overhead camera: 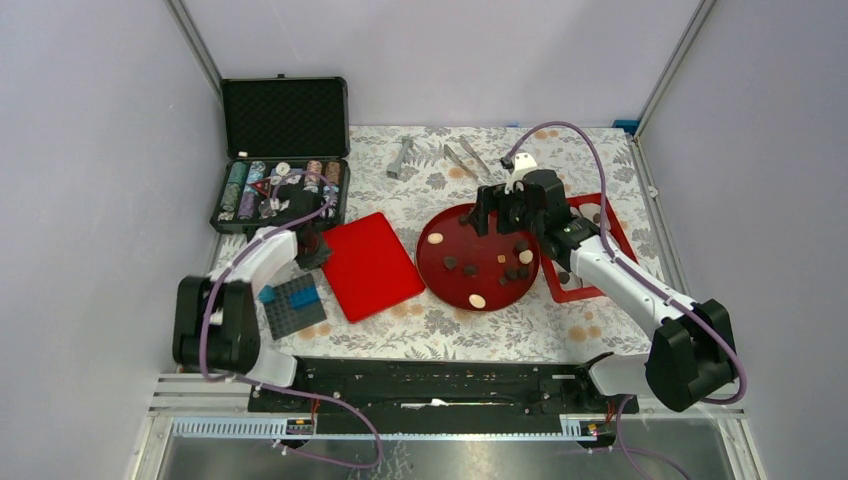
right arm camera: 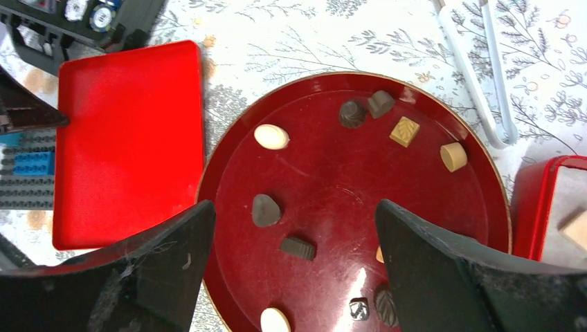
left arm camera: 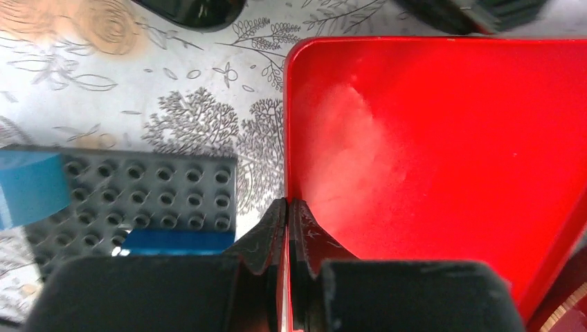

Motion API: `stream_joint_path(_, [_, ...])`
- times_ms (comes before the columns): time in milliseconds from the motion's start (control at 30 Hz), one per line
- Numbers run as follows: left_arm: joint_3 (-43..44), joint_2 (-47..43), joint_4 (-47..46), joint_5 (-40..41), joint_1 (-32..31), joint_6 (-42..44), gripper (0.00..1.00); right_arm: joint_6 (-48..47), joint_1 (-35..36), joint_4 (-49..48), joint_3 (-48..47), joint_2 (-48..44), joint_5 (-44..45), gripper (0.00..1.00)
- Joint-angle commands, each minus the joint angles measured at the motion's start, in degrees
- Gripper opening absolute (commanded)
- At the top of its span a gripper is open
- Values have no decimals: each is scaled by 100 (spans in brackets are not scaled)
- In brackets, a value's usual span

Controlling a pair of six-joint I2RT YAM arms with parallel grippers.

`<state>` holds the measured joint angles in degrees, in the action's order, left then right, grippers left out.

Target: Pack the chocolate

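**A:** Near left corner of the tabletop (overhead camera: 440, 325)?

**B:** A grey studded plate (overhead camera: 292, 305) lies flat there, with blue bricks (overhead camera: 305, 296) pressed onto it.

**A:** State of the left hand (left arm camera: 287, 221)?

**B:** It sits just beyond the bricks. The fingers are narrow and pinch the left rim of the red lid (overhead camera: 368, 265). The lid lies flat, left of the tabletop's centre.

**A:** Where is the chocolate (right arm camera: 266, 209)?

**B:** Loose on the round plate (right arm camera: 332, 187), dark red, at the centre of the tabletop. The pieces are mostly dark brown, with a few cream or tan, and they are scattered apart from one another. The plate is just beside the lid. I cannot tell whether the rims touch.

**A:** And the right hand (right arm camera: 294, 207)?

**B:** It hangs above the far half of the plate with its fingers spread wide.

**A:** Right edge?

**B:** A red box (overhead camera: 568, 292), partly under the right arm. The right wrist view shows one tan piece just inside it.

**A:** Far side?

**B:** An open black case (overhead camera: 285, 120) holding poker chips (overhead camera: 240, 180) is at the far left corner. Metal tongs (overhead camera: 465, 158) and a grey tool (overhead camera: 401, 157) lie near the far edge, apart from each other.
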<state>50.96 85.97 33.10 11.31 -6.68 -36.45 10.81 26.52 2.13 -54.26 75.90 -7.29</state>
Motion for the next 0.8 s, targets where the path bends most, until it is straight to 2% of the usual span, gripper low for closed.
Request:
stream_joint_path(0, [253,-1135,309,32,-9,448,0,280,11,-7,-435,-49,-496,93])
stream_joint_path(300, [983,-2010,846,-976,-9,1303,0,925,153,-508,-765,587,-1778,97])
stream_joint_path(467, [1453,-2098,1080,-1727,-9,1649,0,1538,167,-1914,-414,1078,-3242,100])
stream_joint_path(567, [1835,-1954,1337,-2132,-9,1804,0,1786,186,-2679,-172,1279,-3419,100])
stream_joint_path(767, [2163,-1873,1335,-3037,-9,1878,0,1915,229,-3464,-70,1500,-3846,100])
